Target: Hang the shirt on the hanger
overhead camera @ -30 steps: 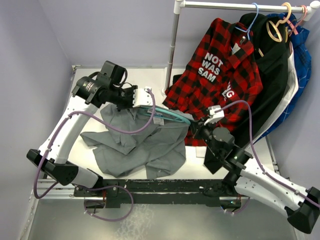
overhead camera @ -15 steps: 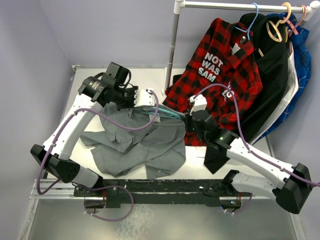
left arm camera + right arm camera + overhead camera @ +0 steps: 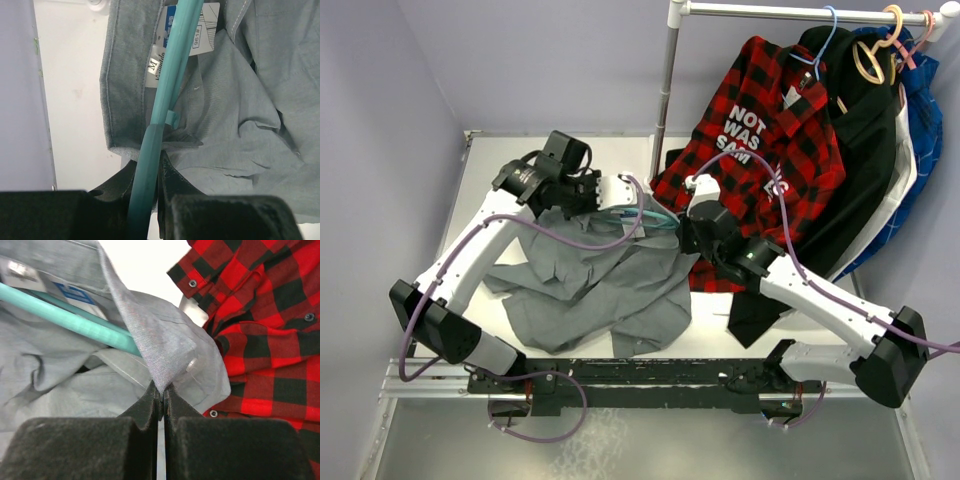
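The grey shirt (image 3: pixel 610 285) lies crumpled on the white table, its collar end lifted toward the middle. The teal hanger (image 3: pixel 655 222) runs between the two grippers, partly inside the shirt's neck. My left gripper (image 3: pixel 620 195) is shut on the hanger (image 3: pixel 167 95); the neck label (image 3: pixel 192 30) and collar (image 3: pixel 125 85) show beyond it. My right gripper (image 3: pixel 688 238) is shut on a fold of the shirt's collar (image 3: pixel 160 347), with the hanger arm (image 3: pixel 70 317) passing under that fold.
A red-and-black plaid shirt (image 3: pixel 760 150) hangs on a light-blue hanger from the rail (image 3: pixel 800 12) at back right, close behind my right gripper (image 3: pixel 161 405). Black and blue garments (image 3: pixel 880 150) hang beside it. The rail's post (image 3: pixel 665 100) stands mid-back.
My right arm has shifted slightly left, its gripper still shut on the shirt's collar. My left gripper has moved slightly down with the hanger.
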`<state>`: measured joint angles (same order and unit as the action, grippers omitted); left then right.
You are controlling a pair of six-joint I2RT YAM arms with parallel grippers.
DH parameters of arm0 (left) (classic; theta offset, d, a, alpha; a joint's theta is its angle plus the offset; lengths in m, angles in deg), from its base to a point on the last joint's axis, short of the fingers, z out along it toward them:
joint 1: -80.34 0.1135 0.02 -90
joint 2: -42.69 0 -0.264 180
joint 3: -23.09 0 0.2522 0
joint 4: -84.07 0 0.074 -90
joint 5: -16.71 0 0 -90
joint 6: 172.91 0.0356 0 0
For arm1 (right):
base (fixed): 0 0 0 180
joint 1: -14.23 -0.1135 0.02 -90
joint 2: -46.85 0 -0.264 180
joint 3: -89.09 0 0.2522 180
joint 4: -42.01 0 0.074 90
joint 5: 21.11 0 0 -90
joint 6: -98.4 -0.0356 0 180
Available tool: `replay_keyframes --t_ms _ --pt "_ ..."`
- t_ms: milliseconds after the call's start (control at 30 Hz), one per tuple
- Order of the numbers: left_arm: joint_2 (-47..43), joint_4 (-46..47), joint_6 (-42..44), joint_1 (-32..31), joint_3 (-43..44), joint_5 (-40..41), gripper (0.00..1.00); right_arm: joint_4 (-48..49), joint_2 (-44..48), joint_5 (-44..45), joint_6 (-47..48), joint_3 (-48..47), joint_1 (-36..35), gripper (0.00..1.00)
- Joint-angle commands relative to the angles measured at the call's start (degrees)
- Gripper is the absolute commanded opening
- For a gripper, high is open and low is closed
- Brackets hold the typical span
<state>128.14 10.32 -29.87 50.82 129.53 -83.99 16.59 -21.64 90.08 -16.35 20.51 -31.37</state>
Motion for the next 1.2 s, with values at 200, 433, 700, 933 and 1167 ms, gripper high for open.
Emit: replay_keyframes --t_ms 200,433,700,933,1167 --pt "0.1 9.4 -7.8 -6.3 -3.9 5.4 0.0 4.4 -3.1 -10.4 -1.9 -12.4 -0.1 0.0" --pt "1.1 12.2 -10.2 -9.0 -3.5 8.1 0.0 7.8 -5.7 -13.9 -3.0 -13.4 0.0 0.0" --pt "0.5 16.8 -11.1 -8.9 -2.7 15.5 0.0 16.0 0.1 -18.7 -7.6 1.4 -0.1 0.0" --pt "3.6 18.8 -14.4 -8.1 0.6 21.0 0.0 20.3 4.7 -21.0 -13.1 8.5 -1.8 0.0" --pt "5.4 16.5 -20.0 -8.4 3.9 16.1 0.0 22.6 -0.5 -15.4 -13.0 2.5 -7.1 0.0"
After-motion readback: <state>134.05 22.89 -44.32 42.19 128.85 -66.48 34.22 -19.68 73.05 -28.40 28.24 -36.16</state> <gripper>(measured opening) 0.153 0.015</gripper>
